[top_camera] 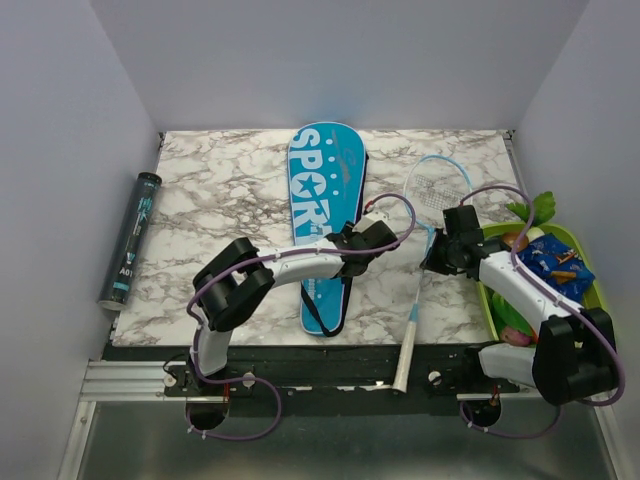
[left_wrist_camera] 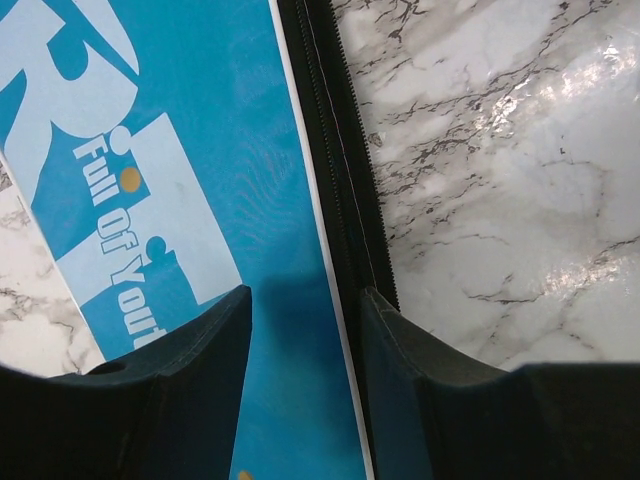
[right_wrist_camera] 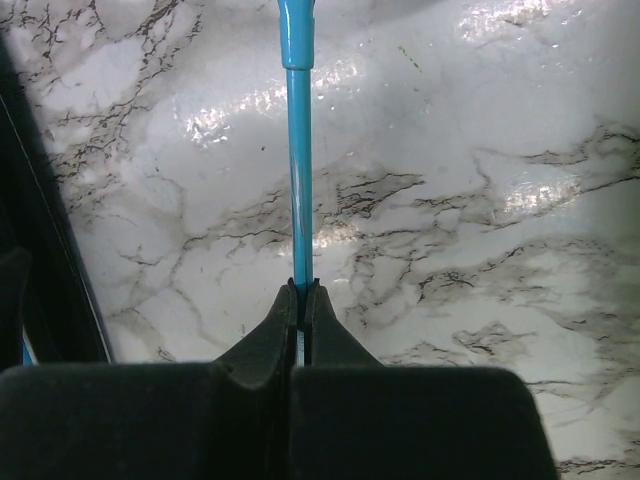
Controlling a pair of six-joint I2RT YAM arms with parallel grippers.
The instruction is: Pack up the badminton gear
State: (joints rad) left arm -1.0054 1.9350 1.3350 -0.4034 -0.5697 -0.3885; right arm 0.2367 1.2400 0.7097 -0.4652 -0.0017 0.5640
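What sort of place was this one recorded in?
Probably a lab test cell, not a real court: plain pale walls box in a marble-patterned table, with an aluminium rail at its near edge and a staged cyan bag.

Glossy marble-look table, smooth printed bag, matt black tool

White "SPOR" on cyan bag; smaller "Full Of Yout".

the left arm stretches forward and rightward, wrist turned down, jaws spread apart. the right arm bends inward to the left, jaws pinched on the racket shaft.
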